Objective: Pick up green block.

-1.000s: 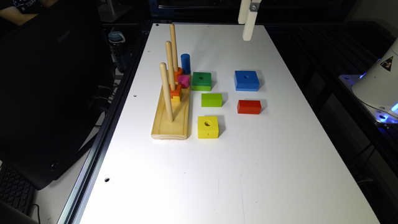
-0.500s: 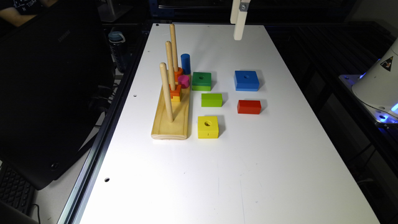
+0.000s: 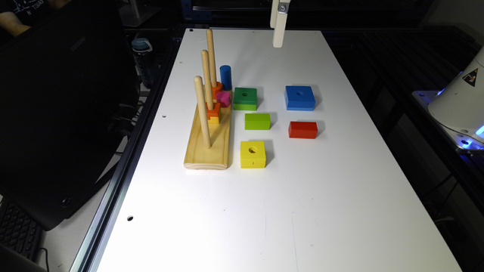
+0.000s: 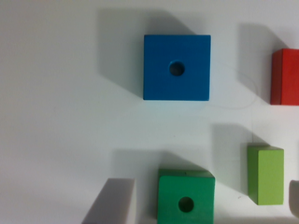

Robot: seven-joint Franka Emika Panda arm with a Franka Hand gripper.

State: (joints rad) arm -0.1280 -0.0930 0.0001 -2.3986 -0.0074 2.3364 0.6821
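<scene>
the green block (image 3: 245, 98) sits flat on the white table (image 3: 264, 211), with its dark green side up and a lime green layer under it. it is square, so it has no long side. its round hole points straight up. its edges run in line with the table's edges. in the wrist view the green block (image 4: 186, 197) is seen from above, hole in the middle.

just beside it, on the exterior view's left, is the wooden peg board (image 3: 210, 143) with three tall pegs. some orange and yellow pieces (image 3: 213, 111) sit on the pegs. a pink piece (image 3: 223, 98) is right next to the block, and a blue cylinder (image 3: 225, 77) stands just behind that.

on the exterior view's right of the green block, with a gap between, is the blue block (image 3: 299, 97), which has a hole too. nearer the camera than the green block is a small lime green block (image 3: 257, 121) with no hole. the red block (image 3: 303, 129) lies beside that one. the yellow block (image 3: 253, 153) with a hole is nearer still.

the gripper (image 3: 278, 32) hangs high over the far end of the table, well apart from the green block. it has hold of nothing. its fingers are wide open.

a dark screen (image 3: 56, 113) stands off the table on the exterior view's left, with a water bottle (image 3: 143, 60) near it.
</scene>
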